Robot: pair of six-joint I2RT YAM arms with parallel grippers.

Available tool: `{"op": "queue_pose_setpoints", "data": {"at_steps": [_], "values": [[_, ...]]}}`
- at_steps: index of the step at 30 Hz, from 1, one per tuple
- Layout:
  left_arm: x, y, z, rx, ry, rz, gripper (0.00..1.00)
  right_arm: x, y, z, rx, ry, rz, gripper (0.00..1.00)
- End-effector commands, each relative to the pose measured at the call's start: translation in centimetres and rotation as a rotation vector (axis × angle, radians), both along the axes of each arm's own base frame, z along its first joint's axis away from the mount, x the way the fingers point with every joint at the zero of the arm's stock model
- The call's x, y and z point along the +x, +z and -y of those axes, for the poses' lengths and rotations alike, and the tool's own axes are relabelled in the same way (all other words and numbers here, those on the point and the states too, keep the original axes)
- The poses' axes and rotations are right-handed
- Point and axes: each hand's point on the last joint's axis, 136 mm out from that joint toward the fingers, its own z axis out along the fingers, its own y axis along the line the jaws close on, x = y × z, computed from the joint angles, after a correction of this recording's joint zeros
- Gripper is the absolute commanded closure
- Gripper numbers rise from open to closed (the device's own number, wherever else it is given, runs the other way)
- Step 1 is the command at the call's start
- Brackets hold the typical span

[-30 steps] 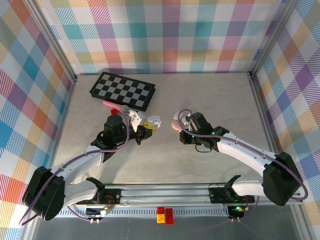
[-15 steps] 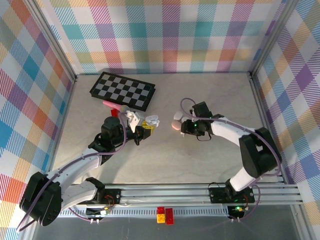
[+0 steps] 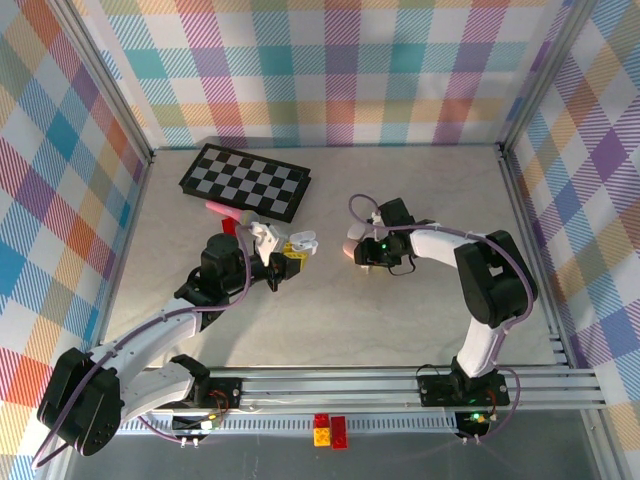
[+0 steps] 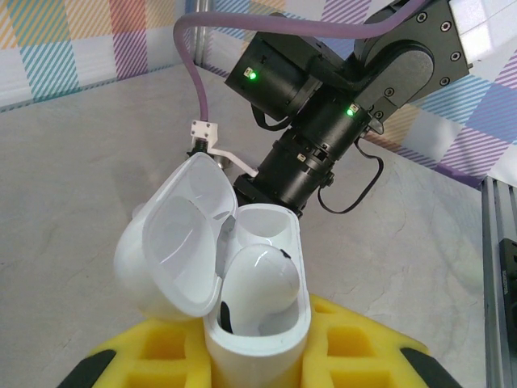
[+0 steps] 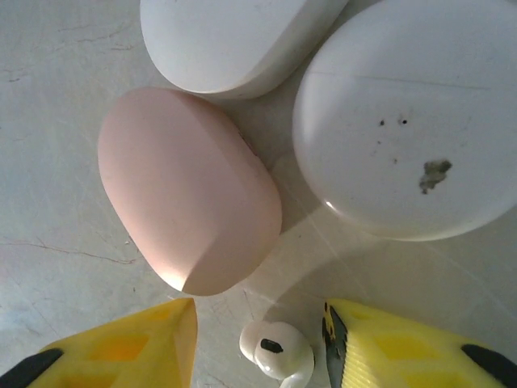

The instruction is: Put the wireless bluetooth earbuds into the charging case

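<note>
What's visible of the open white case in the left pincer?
The open white case is glossy white plastic, pebble-shaped, standing upright. Its hinged lid is swung open to the left, hollow inside showing. One white earbud with a dark spot sits in the near well; the far well looks empty. The left pincer is clamped on its lower body with yellow pads.

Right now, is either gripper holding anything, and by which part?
The left gripper clamps the open white charging case by its lower body. The right gripper holds nothing; a white earbud lies on the table between its parted fingers.
</note>
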Motion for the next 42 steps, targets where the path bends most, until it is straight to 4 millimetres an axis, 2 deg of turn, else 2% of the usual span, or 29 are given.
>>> {"op": "queue_pose_setpoints", "data": {"at_steps": [1, 10, 27, 32, 37, 42], "values": [[-0.1, 0.5, 0.0, 0.001, -0.008, 0.027, 0.98, -0.2, 0.1, -0.2, 0.026, 0.029, 0.004, 0.58], [0.0, 0.6, 0.2, -0.001, -0.016, 0.026, 0.98, -1.9, 0.1, -0.1, 0.054, 0.043, -0.019, 0.61], [0.3, 0.7, 0.3, 0.005, -0.016, 0.032, 0.98, -2.1, -1.5, 0.3, 0.01, 0.055, -0.049, 0.77], [0.3, 0.6, 0.4, 0.005, -0.016, 0.031, 0.98, -2.2, -1.6, 0.6, -0.004, 0.059, -0.048, 0.78], [0.3, 0.5, 0.4, 0.008, -0.019, 0.029, 0.98, -1.8, -0.4, 0.8, -0.013, 0.059, 0.02, 0.82], [0.3, 0.4, 0.4, 0.017, -0.021, 0.028, 0.98, -1.4, 2.4, 1.2, -0.007, 0.058, 0.141, 0.83]]}}
